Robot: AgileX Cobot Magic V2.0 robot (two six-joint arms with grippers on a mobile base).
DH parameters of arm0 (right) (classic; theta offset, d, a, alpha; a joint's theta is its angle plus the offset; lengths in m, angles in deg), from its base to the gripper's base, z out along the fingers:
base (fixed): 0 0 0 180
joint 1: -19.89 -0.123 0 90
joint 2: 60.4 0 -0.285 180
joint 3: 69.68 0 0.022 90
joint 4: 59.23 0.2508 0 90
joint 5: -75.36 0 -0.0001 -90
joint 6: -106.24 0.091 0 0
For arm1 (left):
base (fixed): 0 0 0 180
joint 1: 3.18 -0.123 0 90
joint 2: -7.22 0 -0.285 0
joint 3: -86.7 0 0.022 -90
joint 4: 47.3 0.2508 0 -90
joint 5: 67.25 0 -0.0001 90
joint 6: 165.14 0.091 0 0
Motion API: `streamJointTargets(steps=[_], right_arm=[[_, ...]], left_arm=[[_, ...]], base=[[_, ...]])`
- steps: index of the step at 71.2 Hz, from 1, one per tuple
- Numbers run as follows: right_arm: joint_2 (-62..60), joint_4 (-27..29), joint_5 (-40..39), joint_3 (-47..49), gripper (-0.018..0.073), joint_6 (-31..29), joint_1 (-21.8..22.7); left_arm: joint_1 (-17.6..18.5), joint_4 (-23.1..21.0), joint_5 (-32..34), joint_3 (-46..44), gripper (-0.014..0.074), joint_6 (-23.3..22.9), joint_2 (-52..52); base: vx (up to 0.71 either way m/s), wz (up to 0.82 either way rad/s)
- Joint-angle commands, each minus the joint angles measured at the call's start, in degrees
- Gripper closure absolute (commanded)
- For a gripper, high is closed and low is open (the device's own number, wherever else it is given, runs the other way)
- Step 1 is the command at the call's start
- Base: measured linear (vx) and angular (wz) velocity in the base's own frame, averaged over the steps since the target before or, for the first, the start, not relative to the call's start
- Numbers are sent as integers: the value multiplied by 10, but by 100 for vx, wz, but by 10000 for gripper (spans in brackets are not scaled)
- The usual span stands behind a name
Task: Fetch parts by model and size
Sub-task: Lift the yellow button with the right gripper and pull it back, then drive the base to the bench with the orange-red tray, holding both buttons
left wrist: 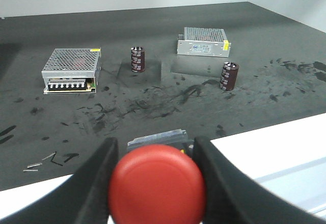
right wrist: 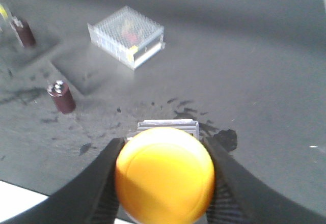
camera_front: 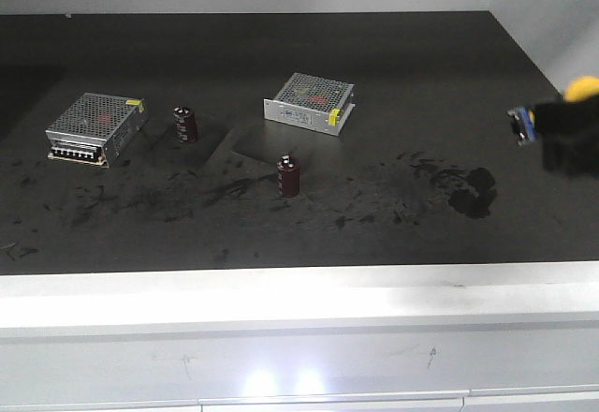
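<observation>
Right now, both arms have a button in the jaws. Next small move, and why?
Probably keep both shut and draw the arms back off the table. The left gripper holds the red button, the right gripper the yellow button, lifted clear of the table in the front view. Only capacitors and metal boxes are left on it; no drop-off spot shows.

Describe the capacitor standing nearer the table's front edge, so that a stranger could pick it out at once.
On the black table, find the silver perforated box near the middle. Just in front of its left end stands a dark maroon capacitor, upright and alone. The other capacitor stands further back, beside the left silver box; this one is nearest the white front edge.
</observation>
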Motion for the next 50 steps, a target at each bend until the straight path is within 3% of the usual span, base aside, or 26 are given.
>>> streamJointTargets(steps=[1, 23, 50], right_arm=[[-71, 5, -97, -54, 564, -2, 2], [-226, 8, -142, -207, 564, -3, 2], [-302, 11, -149, -251, 564, -17, 2]], left_arm=[[2, 4, 41, -14, 603, -2, 6], [2, 4, 41, -14, 603, -2, 6], [2, 4, 41, -14, 603, -2, 6]], base=[[0, 0], [0, 0], [0, 0]])
